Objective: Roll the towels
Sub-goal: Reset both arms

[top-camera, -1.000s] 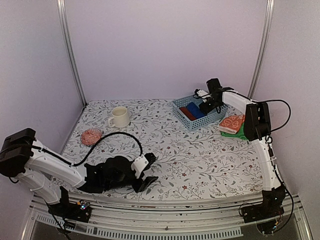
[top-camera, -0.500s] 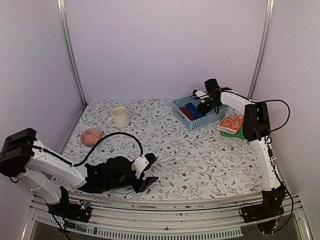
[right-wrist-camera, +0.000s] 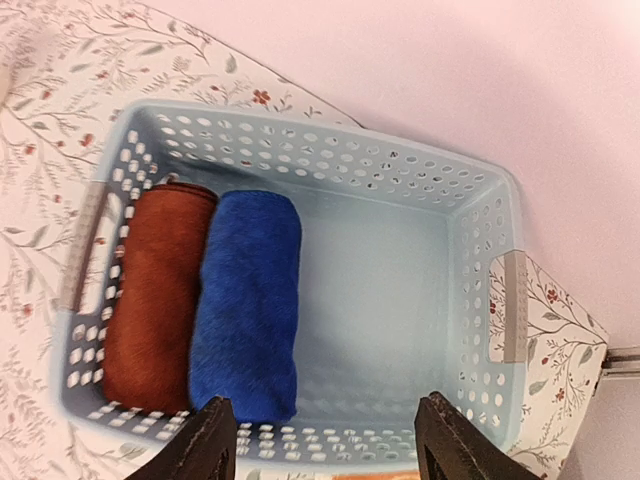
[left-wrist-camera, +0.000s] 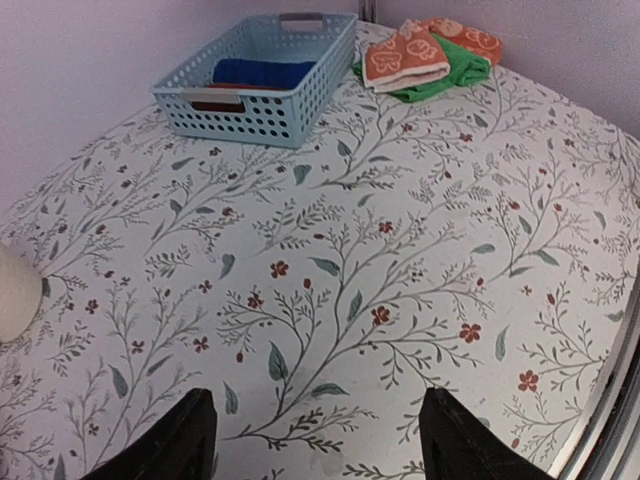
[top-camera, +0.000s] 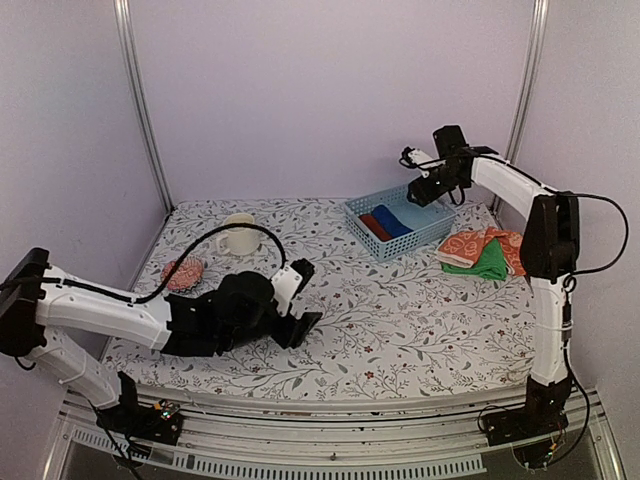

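Well, blue towel (right-wrist-camera: 247, 305): it lay rolled inside the basket. Its long axis ran 12 to 6 o'clock in the right wrist view and roughly 10 to 4 seen from overhead.
Rust-brown towel (right-wrist-camera: 152, 300): also rolled, it lay parallel to the blue one and touched its 9 o'clock side. Its other side was close against the basket's handle wall.
Basket (right-wrist-camera: 330, 150): a pale blue lattice one, it sat toward 1 o'clock on the table (top-camera: 400, 340). It held just those two rolls, bunched in one half, and its floor showed in the other half.
Loose towels: an orange patterned towel (top-camera: 463, 245) lay on a green towel (top-camera: 487, 265). Both were unrolled, at about 4 o'clock from the basket near the table's edge.
Right gripper (right-wrist-camera: 325, 445): it hovered above the basket with its jaws apart and nothing between them.
Left gripper (left-wrist-camera: 320, 445): it was low over the table at about 7 o'clock, jaws spread, holding nothing and facing the basket.
Mug (top-camera: 240, 233): cream and upright, it stood at about 11 o'clock on the table.
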